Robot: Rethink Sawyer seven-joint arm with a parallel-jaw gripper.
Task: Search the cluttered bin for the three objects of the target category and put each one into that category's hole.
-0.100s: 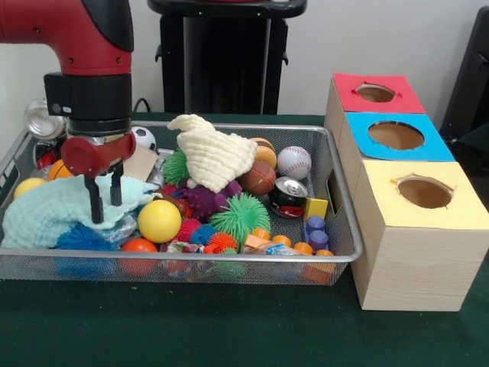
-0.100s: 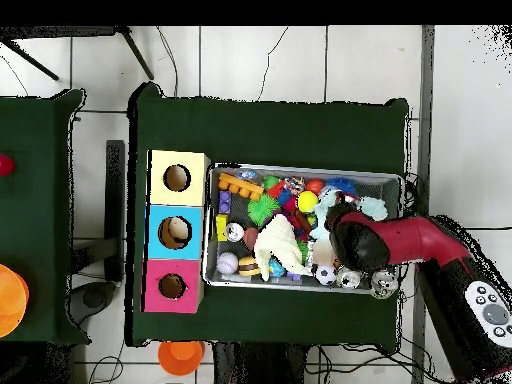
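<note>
Jaws set fairly wide, clear gap showing btwn my two black fingers (image 1: 95,205), nothing pinched that I can see; my gripper (image 1: 105,200) hangs at left of the front frame w/ tips down at the light-blue knit cloth (image 1: 57,212), touching or just above it, can't tell which. Just right of the tips sits a yellow ball (image 1: 159,221); below it an orange ball (image 1: 139,246) and a blue spiky ball (image 1: 82,238) under the cloth's edge. Center of the wire-mesh bin (image 1: 191,264) holds a cream knit cloth (image 1: 214,155) heaped over a purple spiky ball (image 1: 203,201) and a green spiky ball (image 1: 241,215). Right part of the bin: baseball (image 1: 294,162), brown basketball-type ball (image 1: 259,178), soda can (image 1: 288,196) standing upright, yellow block (image 1: 315,207), purple pegs (image 1: 316,230). Soccer ball (image 1: 143,138) sits behind my wrist; silver can (image 1: 42,120) at upper left corner. Right of the bin, touching or just beside it, three wooden boxes in a row w/ round holes on top: red-top box (image 1: 376,93) farthest up, blue-top box (image 1: 396,136) mid, yellow-top box (image 1: 422,192) lowest. Overhead view has my arm (image 2: 420,242) reaching in over the bin's right end.
</note>
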